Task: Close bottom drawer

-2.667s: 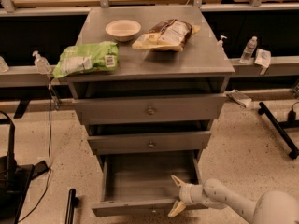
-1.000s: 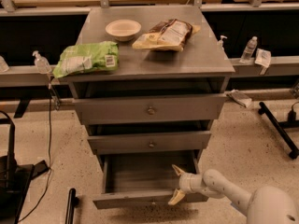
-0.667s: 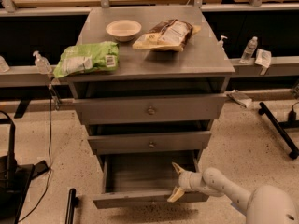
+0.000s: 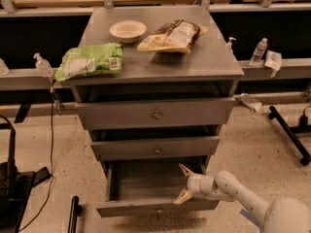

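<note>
Camera view: I see the bottom drawer (image 4: 146,184) pulled well out at the foot of the cabinet (image 4: 194,113), box showing. My hand (image 4: 184,184) sits over its right front corner, fingers (image 4: 186,171) spread wide, the lower one by the front panel. A bowl (image 4: 128,31) rests on the worktop (image 4: 165,62).

The bottom drawer (image 4: 146,183) and the cabinet (image 4: 160,62) above it look like smooth, matt grey painted wood, with small shiny metal knobs (image 4: 157,115). The gripper (image 4: 181,184), at the drawer's right front corner, has cream, plastic-looking fingers (image 4: 183,197) spread apart on a smooth, faintly glossy white arm (image 4: 243,193). The green bag (image 4: 90,60) is glossy plastic film; the floor (image 4: 58,144) is hard and speckled.
</note>
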`<state>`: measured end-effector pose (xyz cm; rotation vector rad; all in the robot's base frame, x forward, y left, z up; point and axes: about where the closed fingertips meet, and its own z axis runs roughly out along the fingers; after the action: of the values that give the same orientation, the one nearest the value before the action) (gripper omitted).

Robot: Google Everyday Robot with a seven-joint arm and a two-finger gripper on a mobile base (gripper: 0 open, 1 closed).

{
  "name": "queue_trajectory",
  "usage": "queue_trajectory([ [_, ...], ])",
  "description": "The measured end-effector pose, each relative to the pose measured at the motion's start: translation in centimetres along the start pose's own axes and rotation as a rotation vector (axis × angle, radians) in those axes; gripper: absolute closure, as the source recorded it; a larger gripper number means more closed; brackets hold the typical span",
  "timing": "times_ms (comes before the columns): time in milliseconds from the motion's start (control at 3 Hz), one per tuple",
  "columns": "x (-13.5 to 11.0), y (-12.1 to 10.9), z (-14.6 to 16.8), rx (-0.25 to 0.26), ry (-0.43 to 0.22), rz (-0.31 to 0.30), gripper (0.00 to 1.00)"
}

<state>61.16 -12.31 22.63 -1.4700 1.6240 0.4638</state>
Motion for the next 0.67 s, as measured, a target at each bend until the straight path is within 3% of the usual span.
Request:
queue_trajectory([
  [333,-2.0,0.7,-1.8,-0.021,-0.054,-0.008,0.00],
  [667,-3.1,4.2,-2.9,-0.089,-0.092,0.011,0.15],
])
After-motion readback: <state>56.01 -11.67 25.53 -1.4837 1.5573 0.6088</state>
